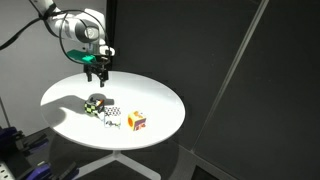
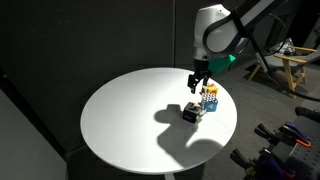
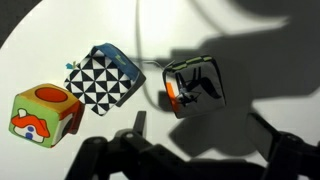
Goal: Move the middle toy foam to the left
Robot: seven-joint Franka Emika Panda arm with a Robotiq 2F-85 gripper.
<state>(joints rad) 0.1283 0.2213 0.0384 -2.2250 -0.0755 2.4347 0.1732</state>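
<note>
Sitting cube-shaped, the middle toy foam (image 3: 105, 80) bears triangles.

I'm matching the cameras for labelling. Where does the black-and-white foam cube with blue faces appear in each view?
Exterior view: middle toy foam, lower left of centre, mid-row of three cubes.
Exterior view: middle toy foam, right of centre, between its neighbours.
Wrist view: middle toy foam, upper centre-left, patterned face showing.
Shared landmark: orange cube beside it.
</note>
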